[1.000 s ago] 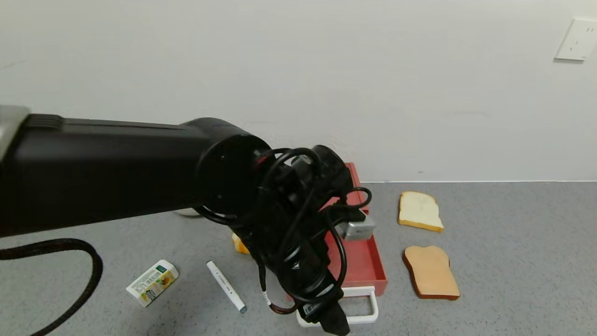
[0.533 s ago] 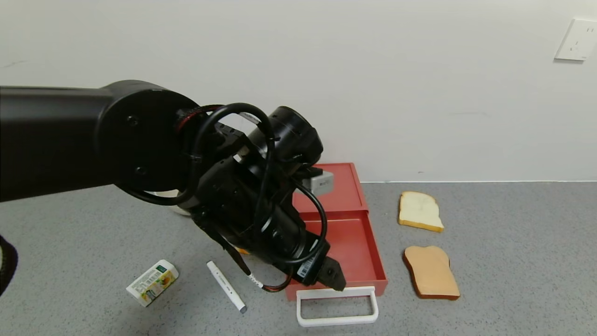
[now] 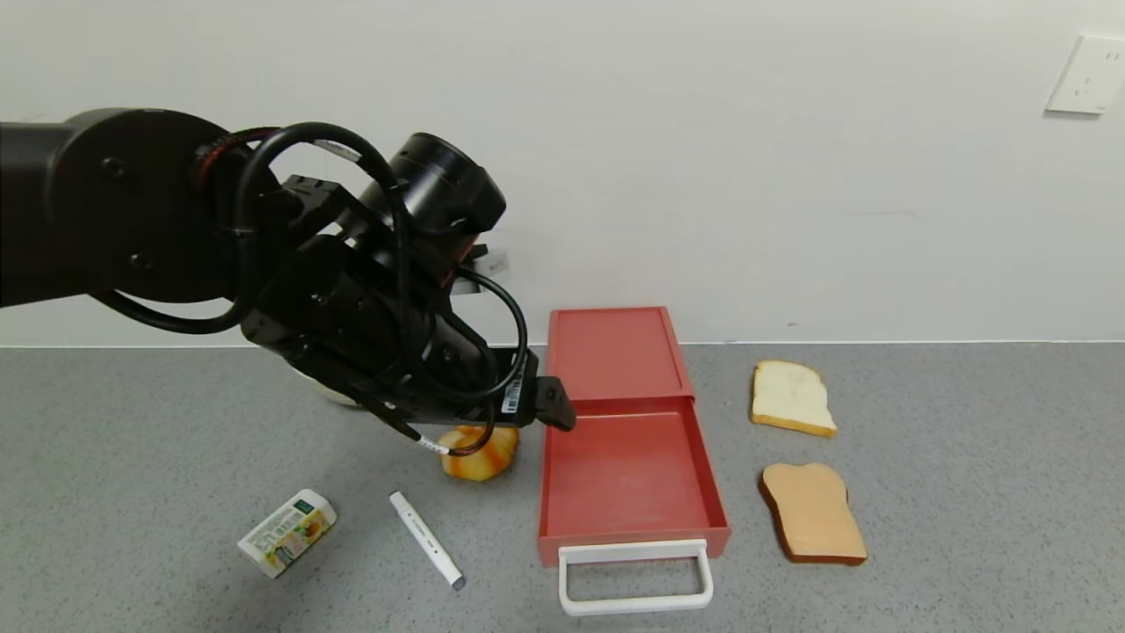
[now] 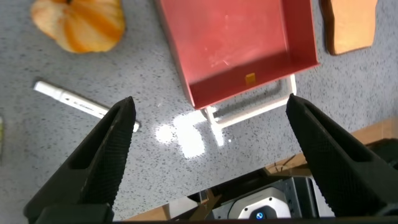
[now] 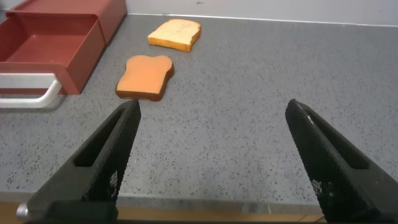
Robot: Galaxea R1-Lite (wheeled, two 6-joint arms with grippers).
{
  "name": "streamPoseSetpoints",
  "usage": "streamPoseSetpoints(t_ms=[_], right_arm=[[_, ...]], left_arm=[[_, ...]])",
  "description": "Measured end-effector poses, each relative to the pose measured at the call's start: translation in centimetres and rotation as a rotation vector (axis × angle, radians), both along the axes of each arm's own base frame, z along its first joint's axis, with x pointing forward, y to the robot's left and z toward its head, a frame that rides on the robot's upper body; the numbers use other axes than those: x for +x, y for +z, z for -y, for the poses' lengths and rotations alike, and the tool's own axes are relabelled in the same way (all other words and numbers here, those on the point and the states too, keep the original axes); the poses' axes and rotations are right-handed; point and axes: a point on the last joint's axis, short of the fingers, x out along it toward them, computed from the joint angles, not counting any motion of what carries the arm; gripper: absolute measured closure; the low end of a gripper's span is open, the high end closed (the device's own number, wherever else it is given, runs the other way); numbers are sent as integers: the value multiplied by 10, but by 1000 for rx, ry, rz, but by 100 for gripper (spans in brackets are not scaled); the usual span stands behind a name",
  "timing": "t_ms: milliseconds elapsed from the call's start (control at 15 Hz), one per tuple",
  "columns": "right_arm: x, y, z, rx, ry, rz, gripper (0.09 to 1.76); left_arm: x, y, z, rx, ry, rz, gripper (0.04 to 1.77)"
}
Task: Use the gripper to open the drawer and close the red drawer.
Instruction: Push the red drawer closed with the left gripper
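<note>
L gripper (image 3: pixel 555 411) fingers spread wide, holding nothing, raised above the table at the left edge of the red drawer (image 3: pixel 628 475). Drawer sits centre w/ tray pulled out toward the near side, white handle (image 3: pixel 635 576) nearest. Open step looks done; close step next, prob. needs the tip brought down to the handle front and pushed toward the far wall. R gripper (image 5: pixel 211 158) also spread, empty, parked above the table on the right, well back from the toast (image 5: pixel 145 77).

drawer (image 3: pixel 628 457) between pen (image 3: pixel 426 539) left, toast (image 3: pixel 813 513) right
</note>
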Motion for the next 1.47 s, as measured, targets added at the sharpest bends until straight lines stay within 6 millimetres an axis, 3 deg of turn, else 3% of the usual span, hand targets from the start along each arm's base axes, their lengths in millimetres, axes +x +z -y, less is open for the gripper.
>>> streamPoseSetpoints(t_ms=[333, 1000, 1267, 1467], right_arm=[[0, 0, 0, 0, 0, 0, 14], [0, 0, 0, 0, 0, 0, 14], [0, 0, 0, 0, 0, 0, 14], [0, 0, 0, 0, 0, 0, 14]], left_arm=[[1, 6, -14, -11, 38, 17, 7], [0, 6, -14, -3, 29, 15, 7], [-5, 1, -6, 86, -174, 49, 7], [-8, -2, 0, 87, -453, 80, 7]])
